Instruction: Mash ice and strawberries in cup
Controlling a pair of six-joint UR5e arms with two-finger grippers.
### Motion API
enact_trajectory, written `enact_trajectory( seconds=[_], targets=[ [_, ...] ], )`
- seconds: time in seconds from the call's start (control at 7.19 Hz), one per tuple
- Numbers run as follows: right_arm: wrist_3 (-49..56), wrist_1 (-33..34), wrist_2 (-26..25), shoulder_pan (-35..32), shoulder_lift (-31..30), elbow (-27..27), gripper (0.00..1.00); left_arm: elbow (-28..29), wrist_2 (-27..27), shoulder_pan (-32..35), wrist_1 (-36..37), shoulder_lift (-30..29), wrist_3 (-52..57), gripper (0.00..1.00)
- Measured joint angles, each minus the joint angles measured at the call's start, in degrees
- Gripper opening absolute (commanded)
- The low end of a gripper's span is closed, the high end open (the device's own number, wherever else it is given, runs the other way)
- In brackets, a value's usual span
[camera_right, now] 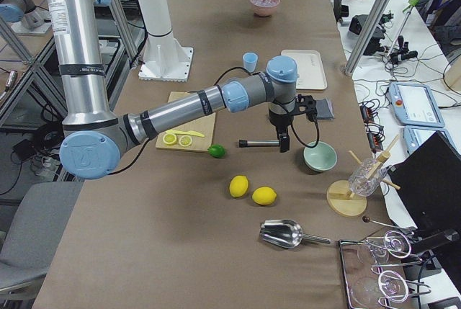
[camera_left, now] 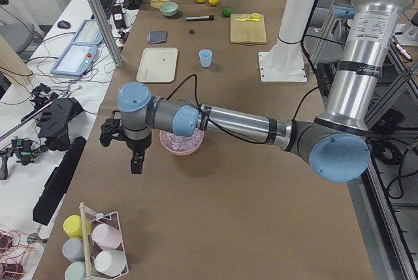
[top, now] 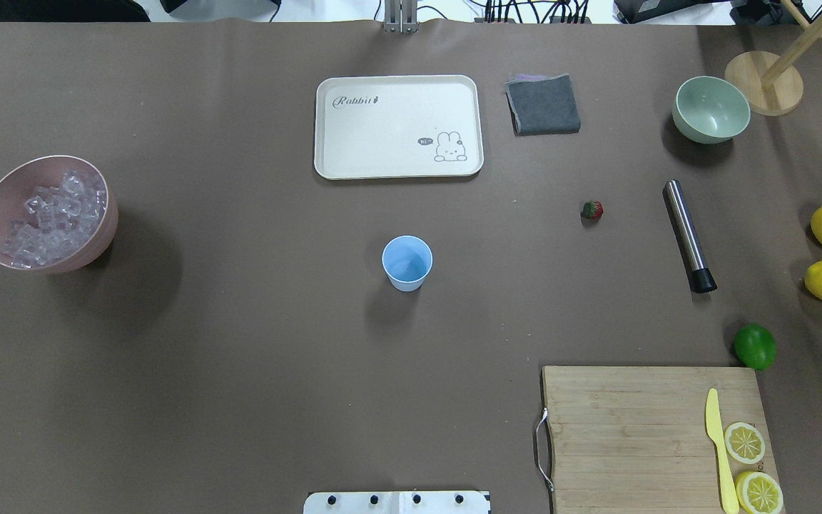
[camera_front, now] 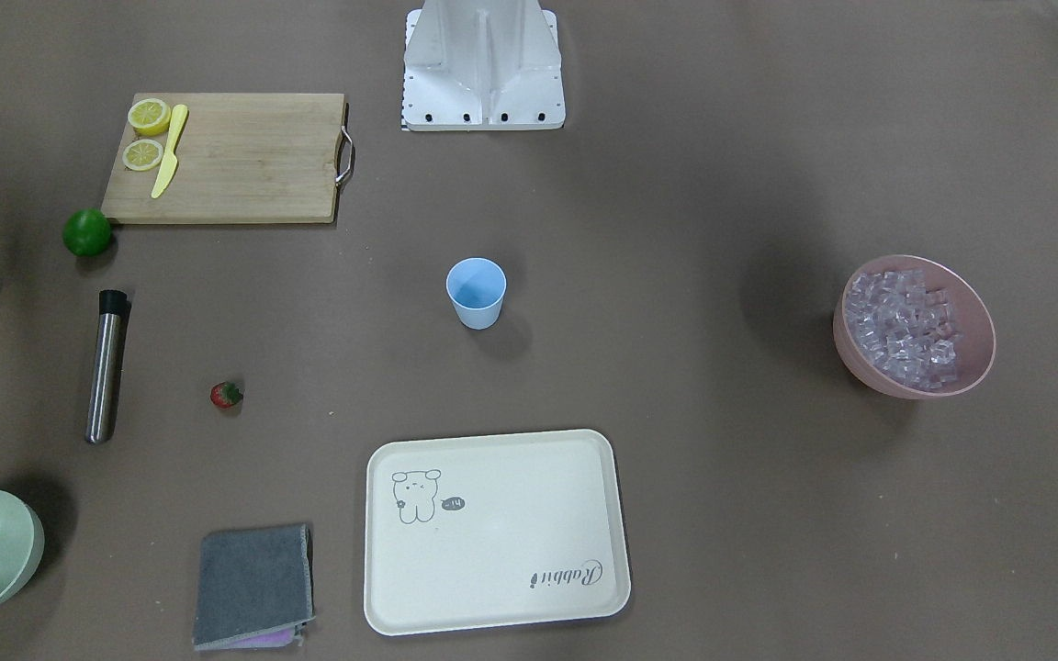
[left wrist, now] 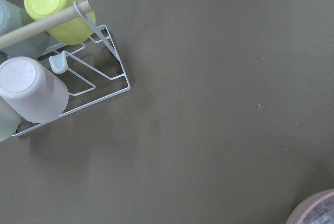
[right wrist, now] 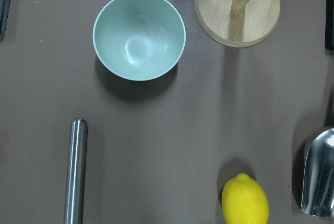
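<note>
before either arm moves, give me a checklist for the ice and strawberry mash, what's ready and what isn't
1. The cup is upright and empty, mid-table: ok.
2. The ice is heaped in the pink bowl, on the left arm's side: ok.
3. The strawberry lies free on the table, apart from the steel muddler: ok.
4. The steel muddler lies flat with nothing on it: ok.
5. The left pincer is open: ok.
6. The right pincer is open: ok.
</note>
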State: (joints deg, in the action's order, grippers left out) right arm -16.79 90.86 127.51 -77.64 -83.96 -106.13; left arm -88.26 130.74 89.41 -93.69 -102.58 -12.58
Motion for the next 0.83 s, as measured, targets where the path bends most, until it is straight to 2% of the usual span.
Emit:
enact_trajectory(
  seconds=[0.83],
  targets=[
    [0.00, -0.07, -0.56, -0.27, -0.25, -0.01, 1.00, -0.70, -0.43, -0.02, -0.27, -0.56, 0.00, 0.97]
  ],
)
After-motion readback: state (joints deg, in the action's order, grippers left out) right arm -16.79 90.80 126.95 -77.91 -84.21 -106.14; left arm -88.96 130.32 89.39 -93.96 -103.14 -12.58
